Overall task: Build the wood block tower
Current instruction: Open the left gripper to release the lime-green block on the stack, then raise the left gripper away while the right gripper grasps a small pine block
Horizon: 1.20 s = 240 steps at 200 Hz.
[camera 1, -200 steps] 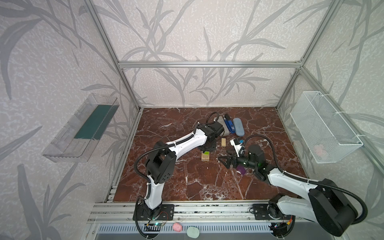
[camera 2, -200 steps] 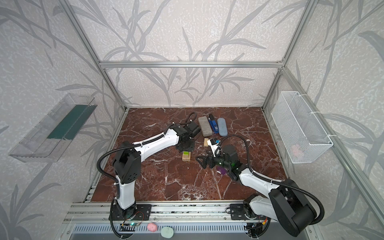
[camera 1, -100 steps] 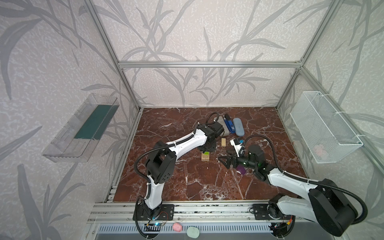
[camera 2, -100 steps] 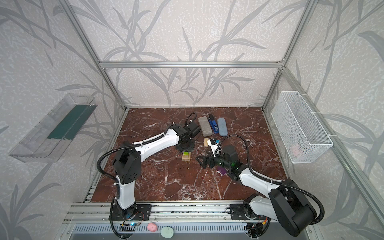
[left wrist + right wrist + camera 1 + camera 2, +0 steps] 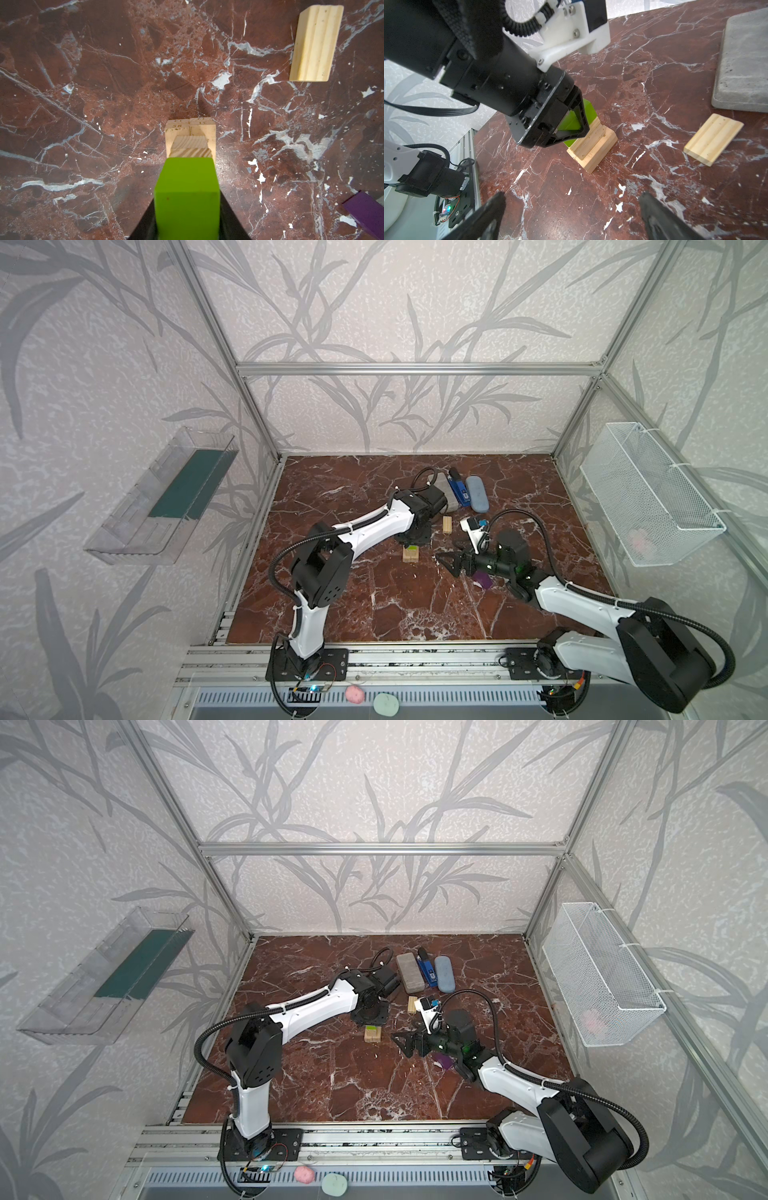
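At mid-surface (image 5: 374, 605), left gripper (image 5: 187, 225) clamps green block (image 5: 187, 193) at top of plank tower (image 5: 593, 149); right gripper (image 5: 571, 216) gapes empty nearby; purple block (image 5: 482, 580) lies beside its wrist.

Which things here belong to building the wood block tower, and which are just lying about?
Job: plank stack; lime-green block in the left gripper; loose pale planks; purple block.
Lying about: grey slab; blue tool; blue-grey oval case; wire basket.
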{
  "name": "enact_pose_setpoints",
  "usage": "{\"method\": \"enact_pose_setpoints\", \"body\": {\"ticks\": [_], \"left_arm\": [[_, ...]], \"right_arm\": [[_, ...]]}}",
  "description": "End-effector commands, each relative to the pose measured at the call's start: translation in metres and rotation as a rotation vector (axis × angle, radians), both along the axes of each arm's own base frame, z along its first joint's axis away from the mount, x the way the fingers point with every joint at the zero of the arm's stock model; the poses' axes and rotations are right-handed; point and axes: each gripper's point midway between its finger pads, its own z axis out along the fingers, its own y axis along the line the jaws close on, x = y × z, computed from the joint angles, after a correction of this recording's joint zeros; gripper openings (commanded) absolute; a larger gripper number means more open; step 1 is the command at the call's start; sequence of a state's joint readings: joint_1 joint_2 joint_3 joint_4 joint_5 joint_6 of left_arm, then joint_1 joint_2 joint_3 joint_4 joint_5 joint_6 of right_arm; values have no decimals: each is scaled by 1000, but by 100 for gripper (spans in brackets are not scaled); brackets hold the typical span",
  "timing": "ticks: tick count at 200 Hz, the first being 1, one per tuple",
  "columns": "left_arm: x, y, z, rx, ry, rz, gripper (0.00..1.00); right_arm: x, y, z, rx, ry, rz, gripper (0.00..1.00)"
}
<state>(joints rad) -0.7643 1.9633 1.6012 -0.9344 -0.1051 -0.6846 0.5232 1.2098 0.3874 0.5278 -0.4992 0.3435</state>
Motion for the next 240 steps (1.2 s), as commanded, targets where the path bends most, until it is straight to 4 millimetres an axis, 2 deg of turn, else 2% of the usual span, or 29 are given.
{"method": "enact_pose_setpoints", "body": {"ticks": [1, 65, 88, 111, 152, 194, 215, 240], "left_arm": [[-3, 7, 11, 2, -10, 12, 37], [2, 0, 23, -33, -33, 7, 50], [5, -2, 37, -61, -64, 5, 56], [6, -5, 57, -108, -115, -17, 67], [4, 14, 101, -158, -257, -11, 75], [-9, 40, 130, -258, -437, -14, 86], [-18, 58, 134, -305, -490, 9, 91], [-29, 67, 129, -348, -504, 1, 97]], "right_arm": [[0, 0, 7, 15, -29, 4, 99], [1, -1, 5, 6, -25, -5, 99], [5, -5, 0, -19, -1, -39, 99], [15, -13, -8, -71, 60, -114, 99], [32, -28, -17, -204, 212, -242, 99], [51, -51, -14, -406, 292, -364, 99], [61, -53, -17, -497, 335, -372, 99], [73, -52, -24, -552, 398, -399, 100]]}}
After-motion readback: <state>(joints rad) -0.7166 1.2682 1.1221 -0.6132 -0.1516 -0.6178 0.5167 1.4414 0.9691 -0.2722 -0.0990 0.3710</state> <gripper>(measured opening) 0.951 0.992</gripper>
